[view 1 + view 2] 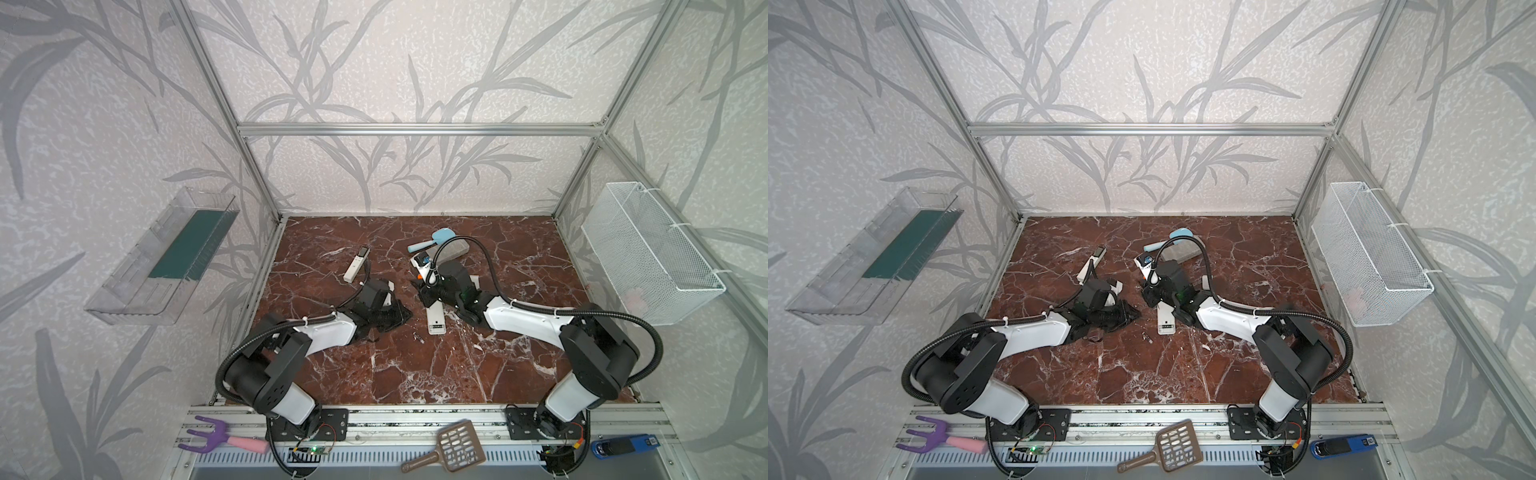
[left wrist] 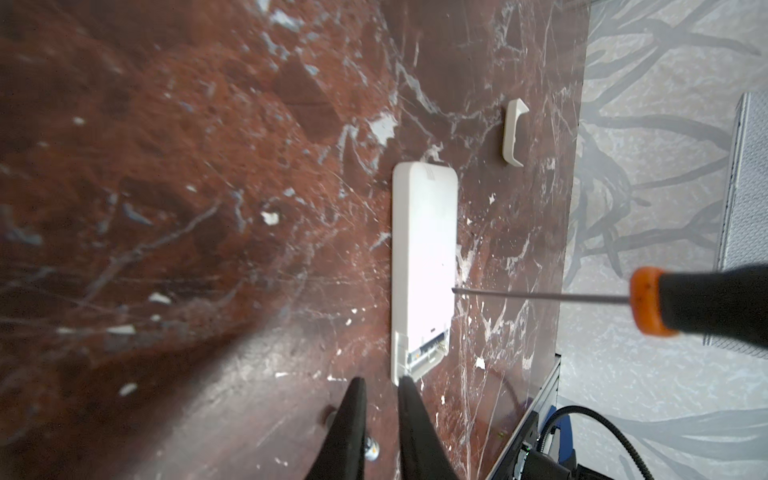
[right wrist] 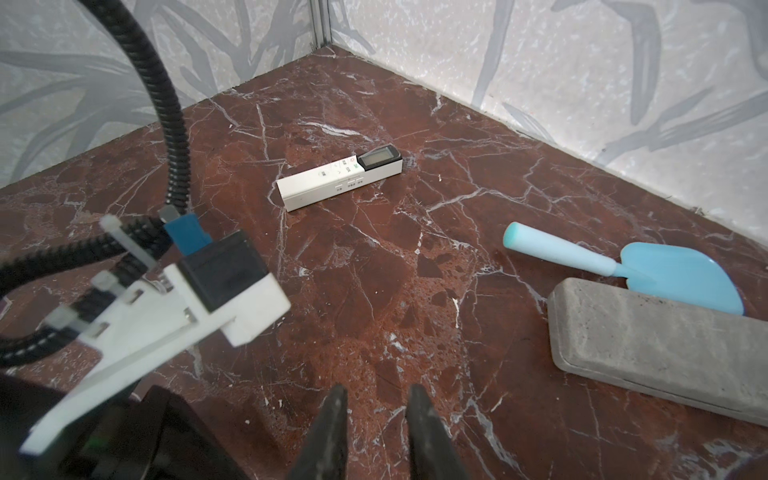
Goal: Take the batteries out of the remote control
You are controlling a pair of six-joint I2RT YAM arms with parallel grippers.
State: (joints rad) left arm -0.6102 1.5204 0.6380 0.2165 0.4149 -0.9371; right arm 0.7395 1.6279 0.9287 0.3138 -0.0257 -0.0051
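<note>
The white remote control [image 2: 422, 257] lies face down on the red marble worktop [image 1: 457, 374], in the middle of the left wrist frame. Its battery bay stands open at the lower end, and what sits inside is too blurred to name. In a top view, small dark batteries [image 1: 417, 337] lie loose on the worktop just left of the remote's near end, too tiny there for their ends to be read.

The left claw [image 2: 381, 380] sits at the bottom of its wrist frame, just short of the open bay, its fingers slightly parted with nothing between them. The right claw [image 3: 377, 390] is closed on a screwdriver, at the bottom of its own frame over bare worktop.

The screwdriver [image 2: 648, 301] with an orange collar and black handle enters from the right edge, its tip at the remote's side — the right claw that carries it is out of frame. A white cover piece [image 2: 513, 133] lies apart, upper right. A second slim remote [image 3: 338, 183] lies upper middle, well apart.
</note>
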